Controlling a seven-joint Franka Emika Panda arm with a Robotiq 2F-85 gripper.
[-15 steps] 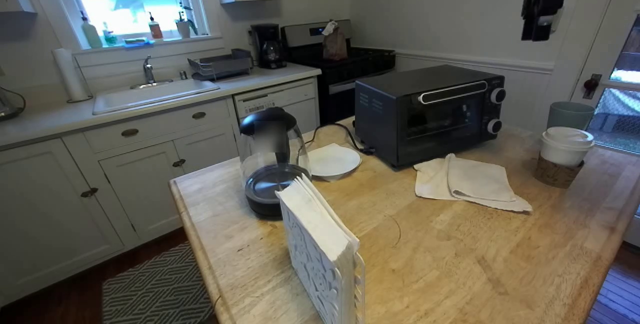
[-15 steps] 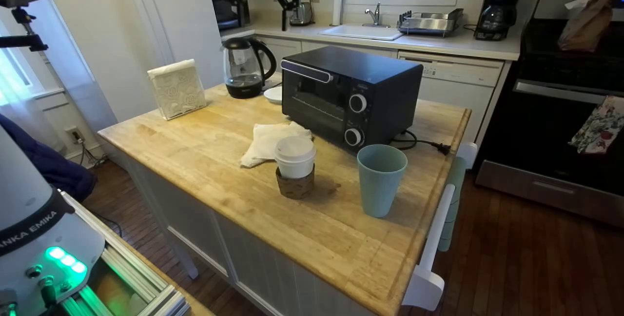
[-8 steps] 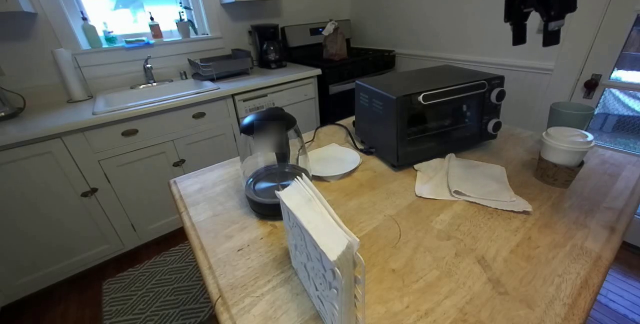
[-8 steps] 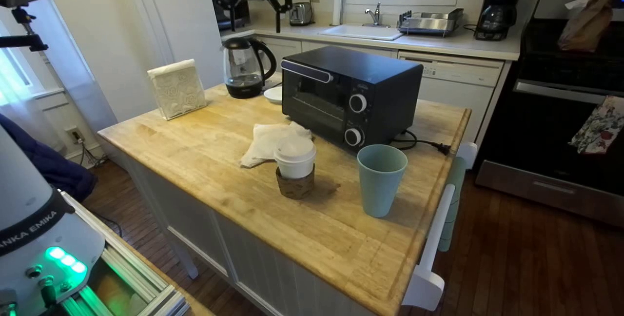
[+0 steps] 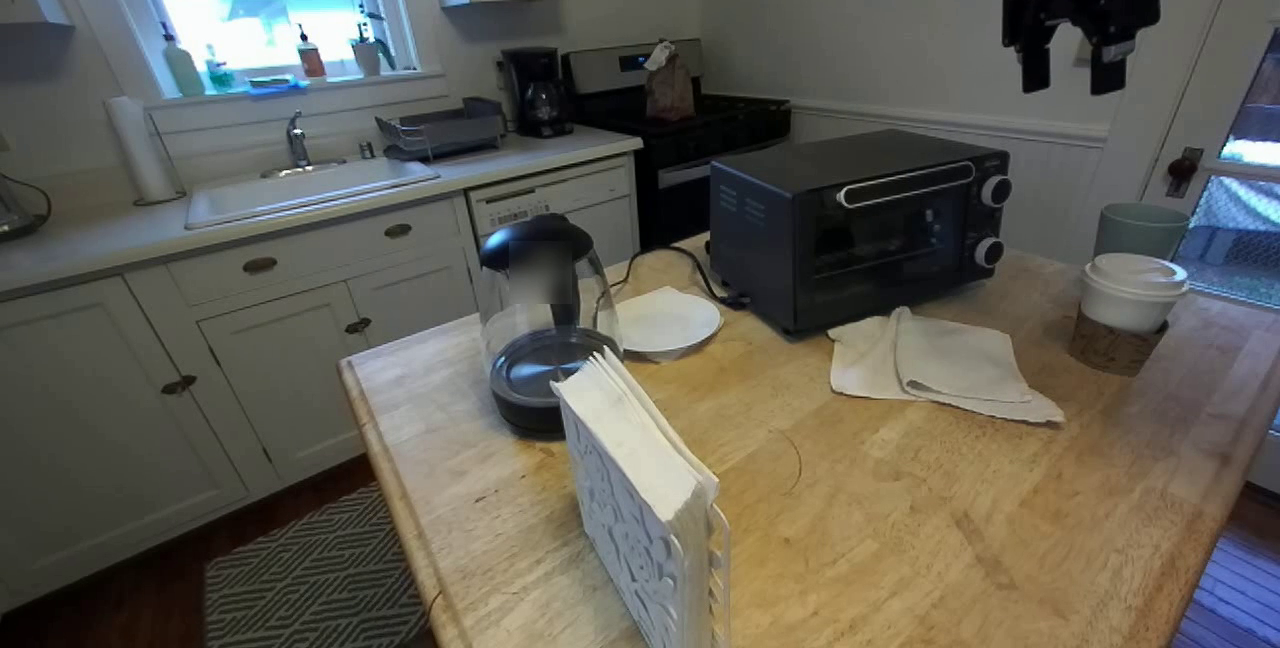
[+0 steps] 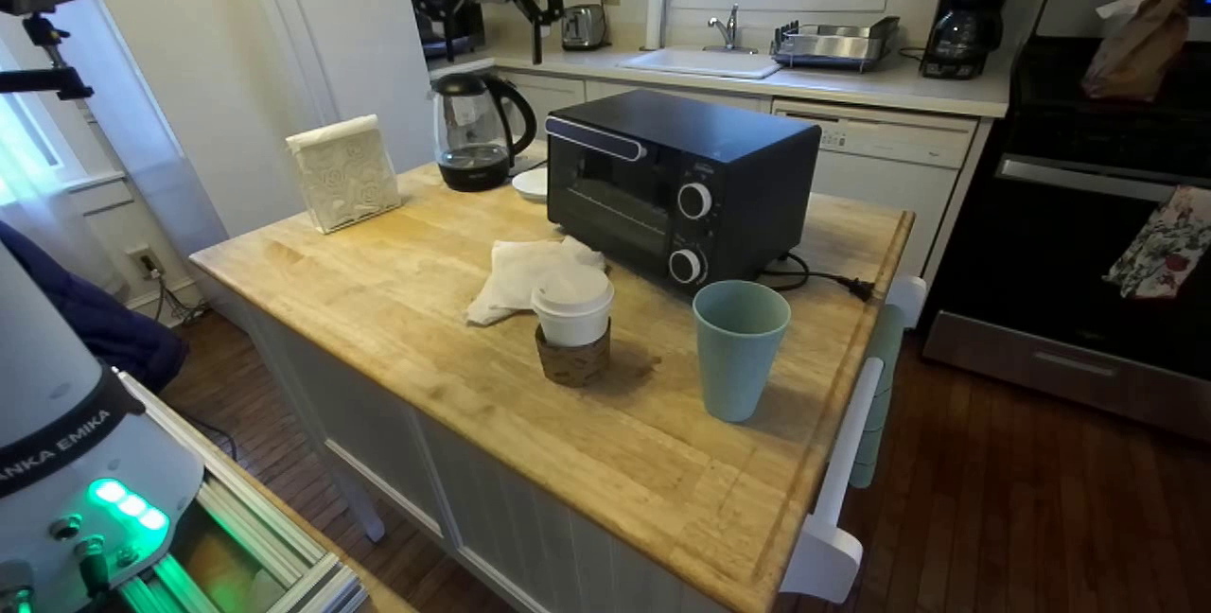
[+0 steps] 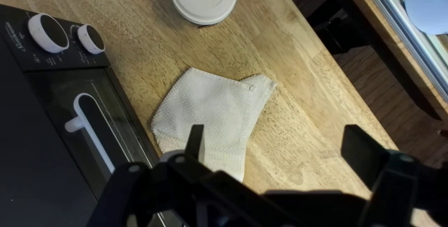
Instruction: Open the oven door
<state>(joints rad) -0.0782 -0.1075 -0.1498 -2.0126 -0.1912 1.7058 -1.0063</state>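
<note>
The oven door (image 5: 880, 233) (image 6: 605, 192) is the dark glass front of the black toaster oven, and it is shut in both exterior views. Its light handle bar (image 5: 905, 185) (image 6: 594, 138) runs along the door's top. In the wrist view the oven door (image 7: 56, 94) lies at the left, and the handle bar (image 7: 93, 135) is partly hidden by the gripper's left finger linkage. My gripper (image 5: 1072, 76) (image 6: 493, 47) is open and empty, pointing down, well above the table and out in front of the oven. In the wrist view the gripper (image 7: 274, 143) spans over cloth and wood.
A white cloth (image 7: 213, 115) lies before the oven. A lidded paper cup (image 6: 573, 310) and a green cup (image 6: 741, 348) stand near the knob side. A glass kettle (image 5: 545, 328), a white plate (image 5: 668, 320) and a napkin holder (image 5: 640, 518) stand toward the other end.
My gripper has turned, so both fingers now show apart in an exterior view where they overlapped before. It has shifted slightly down in both exterior views. The oven door has not moved.
</note>
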